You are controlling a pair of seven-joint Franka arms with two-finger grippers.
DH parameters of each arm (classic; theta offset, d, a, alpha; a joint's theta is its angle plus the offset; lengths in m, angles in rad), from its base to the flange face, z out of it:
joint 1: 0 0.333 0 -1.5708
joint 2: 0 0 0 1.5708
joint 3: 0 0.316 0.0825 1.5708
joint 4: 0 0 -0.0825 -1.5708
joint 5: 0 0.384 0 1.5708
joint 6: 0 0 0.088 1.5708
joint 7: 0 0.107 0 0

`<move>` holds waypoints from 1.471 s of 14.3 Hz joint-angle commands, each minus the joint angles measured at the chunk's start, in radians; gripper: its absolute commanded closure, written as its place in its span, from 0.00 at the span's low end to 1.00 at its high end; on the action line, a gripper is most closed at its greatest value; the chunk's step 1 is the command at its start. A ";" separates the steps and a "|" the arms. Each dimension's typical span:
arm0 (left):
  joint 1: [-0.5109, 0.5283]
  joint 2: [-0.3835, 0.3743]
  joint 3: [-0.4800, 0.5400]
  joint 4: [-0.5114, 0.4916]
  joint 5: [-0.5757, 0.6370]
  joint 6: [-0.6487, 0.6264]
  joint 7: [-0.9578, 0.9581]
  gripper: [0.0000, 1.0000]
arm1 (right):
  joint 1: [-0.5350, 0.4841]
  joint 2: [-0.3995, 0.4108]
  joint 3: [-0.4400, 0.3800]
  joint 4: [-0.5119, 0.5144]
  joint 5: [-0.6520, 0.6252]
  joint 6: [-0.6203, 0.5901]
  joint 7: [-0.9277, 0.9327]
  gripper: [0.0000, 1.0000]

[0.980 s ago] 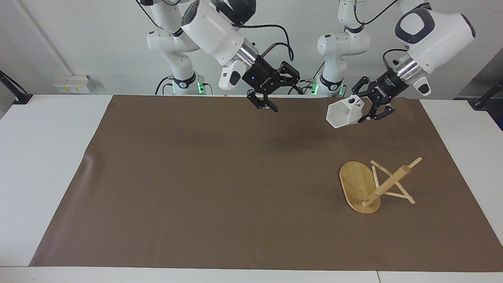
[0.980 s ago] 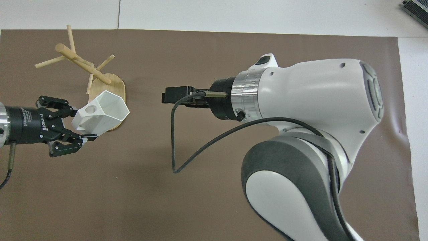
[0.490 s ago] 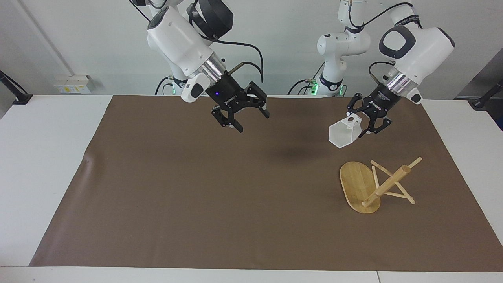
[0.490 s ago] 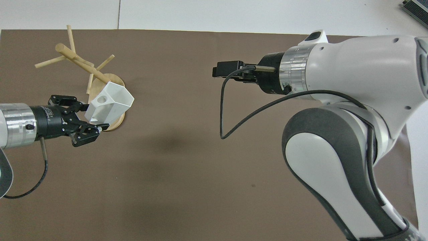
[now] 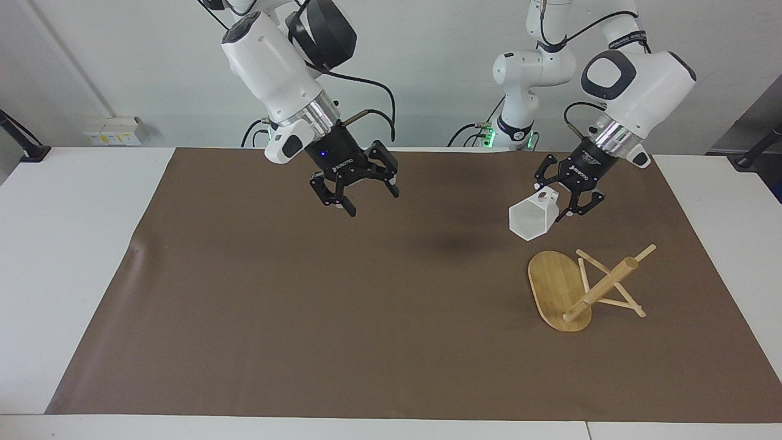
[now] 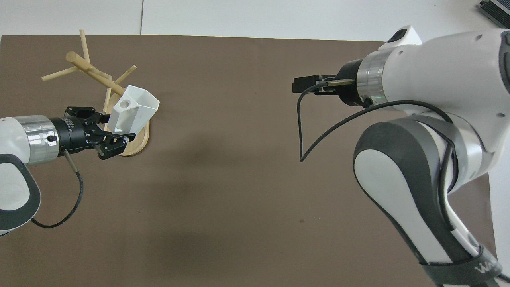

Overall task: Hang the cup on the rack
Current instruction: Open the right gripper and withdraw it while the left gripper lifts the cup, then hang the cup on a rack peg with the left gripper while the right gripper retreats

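Note:
The bamboo rack (image 5: pixel 602 286) stands on its oval base (image 5: pixel 553 284) toward the left arm's end of the mat, with thin pegs branching off its post. It also shows in the overhead view (image 6: pixel 97 75). My left gripper (image 5: pixel 561 203) is shut on the handle side of the white faceted cup (image 5: pixel 530 221). It holds the cup tilted in the air, over the mat at the edge of the rack's base. In the overhead view the cup (image 6: pixel 134 109) covers part of the base, with the left gripper (image 6: pixel 116 133) beside it. My right gripper (image 5: pixel 354 194) is open and empty over the mat's middle; it also shows in the overhead view (image 6: pixel 305 84).
A brown mat (image 5: pixel 305 305) covers most of the white table (image 5: pixel 61 244). A wrinkle in the mat (image 5: pixel 135 249) lies toward the right arm's end.
My left gripper has come down with the cup, closer to the rack's base. My right gripper has moved away toward the right arm's end and lower.

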 commanded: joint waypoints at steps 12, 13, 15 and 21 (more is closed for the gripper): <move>-0.049 0.127 0.010 0.080 0.015 0.216 -0.071 1.00 | -0.143 -0.020 -0.032 0.019 -0.233 -0.348 -0.107 0.00; -0.049 0.127 0.010 0.080 0.013 0.220 -0.074 1.00 | -0.143 -0.028 -0.046 0.020 -0.245 -0.376 -0.108 0.00; -0.048 0.130 0.010 0.083 0.009 0.225 -0.081 1.00 | -0.143 -0.046 -0.071 0.022 -0.261 -0.416 -0.139 0.00; -0.043 0.145 0.010 0.082 0.007 0.269 -0.104 1.00 | -0.141 -0.075 -0.126 0.049 -0.259 -0.535 -0.162 0.00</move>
